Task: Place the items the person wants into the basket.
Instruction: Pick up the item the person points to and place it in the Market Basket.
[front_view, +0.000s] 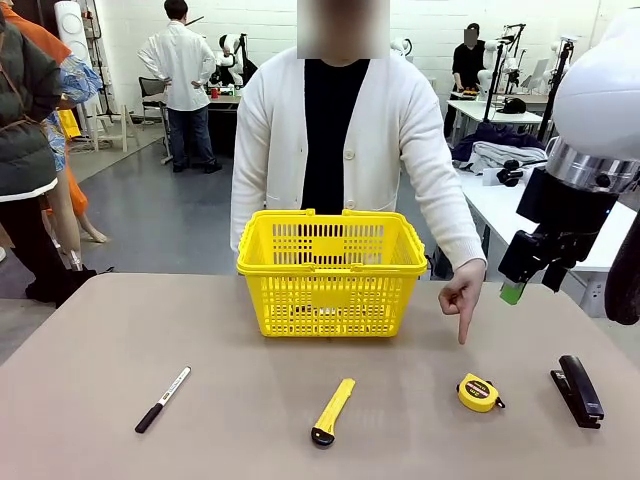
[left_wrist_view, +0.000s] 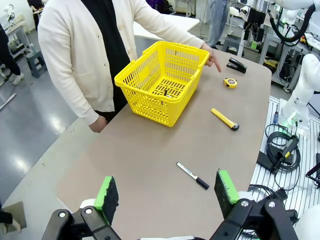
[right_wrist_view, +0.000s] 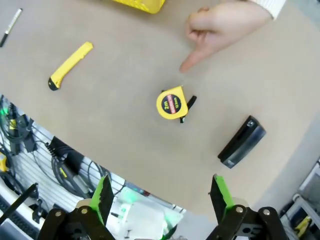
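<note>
The tape measure (front_view: 479, 392) lies on the table (front_view: 250, 420), apart from the basket (front_view: 330, 268); the person's hand (front_view: 462, 297) points down at it. The stapler (front_view: 579, 390) lies nearby, untouched. A slim dark item (left_wrist_view: 166, 92) lies inside the basket. My right gripper (right_wrist_view: 161, 196) hovers above the tape measure, jaws spread wide and empty; my left gripper (left_wrist_view: 168, 192) likewise. By my estimate, one item is placed and four remain

Basket (front_view: 331, 300) showing bright yellow lattice. Tape measure (front_view: 478, 392) showing yellow, black trim, red label. Stapler (front_view: 578, 390) reading black. Utility knife (front_view: 332, 411) showing yellow, black-tipped. Marker (front_view: 163, 399) showing white, black-capped.
</note>
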